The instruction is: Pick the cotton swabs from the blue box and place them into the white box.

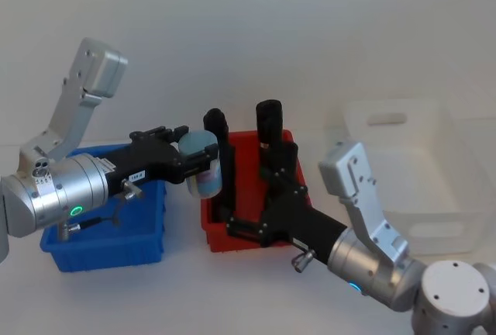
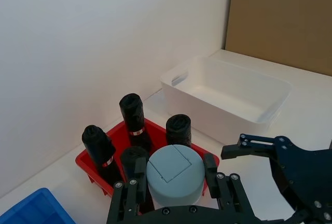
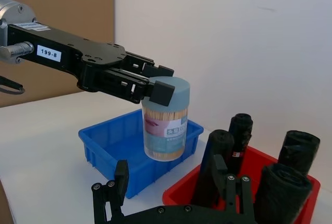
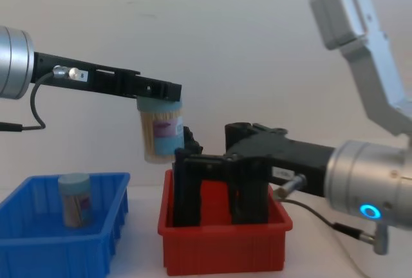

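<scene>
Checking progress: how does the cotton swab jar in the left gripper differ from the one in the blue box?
The held jar hangs over the red bin's left edge; the other jar stands in the blue box. The left gripper clamps the held jar's lid; the other jar is untouched. Both have pale blue lids. The right gripper is open over the red bin.

cotton swab jar [image 3: 165,130]: clear glossy plastic wall, printed paper-look label, matt pale blue lid. blue box [image 1: 116,251] and red bin [image 4: 225,252]: moulded plastic, slight sheen. white box [image 2: 207,112]: smooth plastic, semi-matt, looks translucent from the head view. black cylinders [image 2: 132,112]: crinkled shiny film wrap. left gripper [image 3: 168,90]: matt black. left arm housing [image 1: 74,188]: brushed silver metal. table [image 3: 46,146]: smooth matt white
</scene>
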`<act>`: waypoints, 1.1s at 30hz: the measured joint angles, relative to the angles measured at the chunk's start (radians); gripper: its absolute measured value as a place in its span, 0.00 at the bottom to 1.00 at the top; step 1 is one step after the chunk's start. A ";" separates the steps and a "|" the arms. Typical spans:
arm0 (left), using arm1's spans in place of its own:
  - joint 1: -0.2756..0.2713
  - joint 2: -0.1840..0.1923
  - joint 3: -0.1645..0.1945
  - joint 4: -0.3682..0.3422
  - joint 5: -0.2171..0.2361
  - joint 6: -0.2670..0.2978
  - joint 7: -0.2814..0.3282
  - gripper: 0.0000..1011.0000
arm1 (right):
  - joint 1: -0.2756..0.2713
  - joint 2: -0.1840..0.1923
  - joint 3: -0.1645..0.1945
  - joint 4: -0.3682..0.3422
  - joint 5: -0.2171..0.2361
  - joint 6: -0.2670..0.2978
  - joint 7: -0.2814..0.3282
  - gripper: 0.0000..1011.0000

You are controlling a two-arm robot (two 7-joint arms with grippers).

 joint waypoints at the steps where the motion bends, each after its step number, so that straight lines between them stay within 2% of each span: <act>1: 0.000 0.000 0.000 0.000 0.000 0.000 0.000 0.65 | 0.006 -0.005 -0.002 0.007 -0.006 -0.001 0.002 0.99; 9: 0.000 0.000 0.000 0.000 0.000 0.000 0.000 0.65 | 0.074 -0.051 -0.020 0.087 -0.052 -0.012 0.002 0.99; 23: 0.000 0.000 0.000 0.000 0.000 0.000 0.000 0.65 | 0.153 -0.102 -0.033 0.190 -0.089 -0.034 -0.014 0.99; 29: 0.000 0.000 0.000 0.000 0.000 0.000 0.000 0.65 | 0.178 -0.117 -0.037 0.227 -0.091 -0.041 -0.015 0.88; 33: 0.000 0.000 0.000 0.000 0.000 0.000 0.000 0.65 | 0.193 -0.126 -0.039 0.252 -0.084 -0.045 -0.012 0.74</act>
